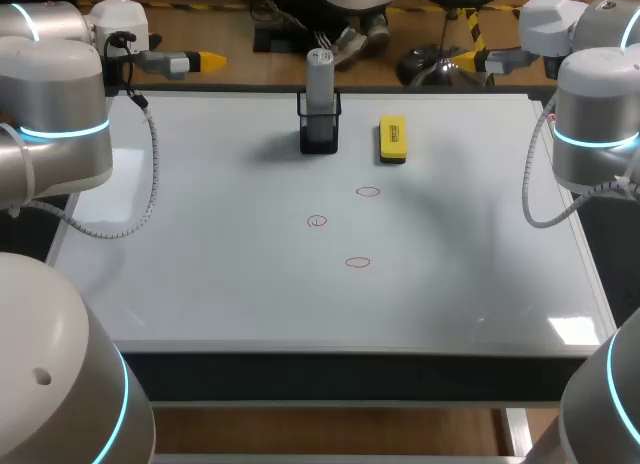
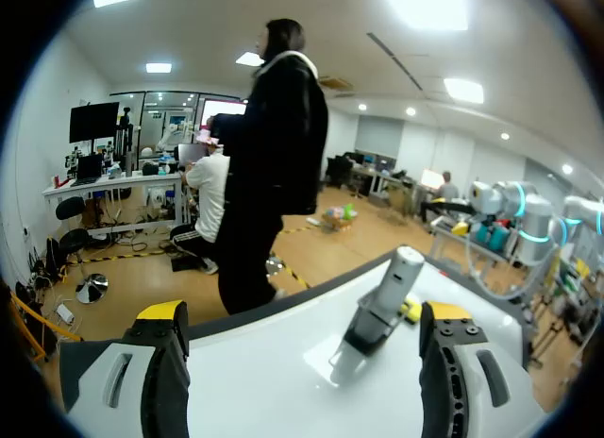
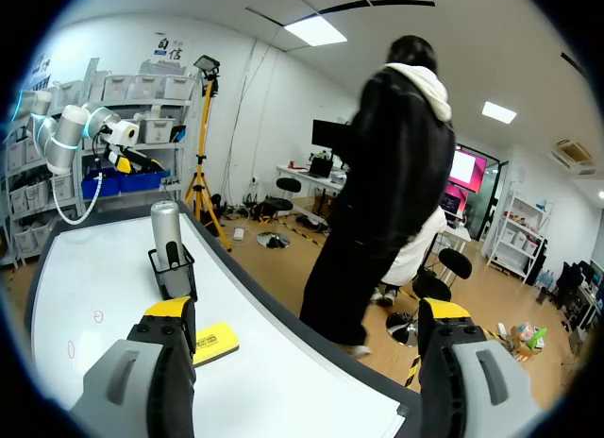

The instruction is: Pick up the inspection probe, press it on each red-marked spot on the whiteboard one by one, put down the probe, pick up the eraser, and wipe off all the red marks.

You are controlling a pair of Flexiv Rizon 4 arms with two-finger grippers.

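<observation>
From above, the inspection probe (image 1: 319,79) stands upright in its black holder (image 1: 319,124), its handle offered for a grasp, I judge. The eraser (image 1: 392,140) lies just beside the holder, with the red marks (image 1: 317,221) nearer me. Left wrist: my left claw (image 2: 302,315) is spread apart and empty, the holder ahead. Right wrist: my right claw (image 3: 302,311) is spread likewise, the holder ahead.

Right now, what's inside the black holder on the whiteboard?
The grey inspection probe stands upright in the black holder, its top sticking out above the rim. Its lower end is hidden by the holder's walls.
</observation>
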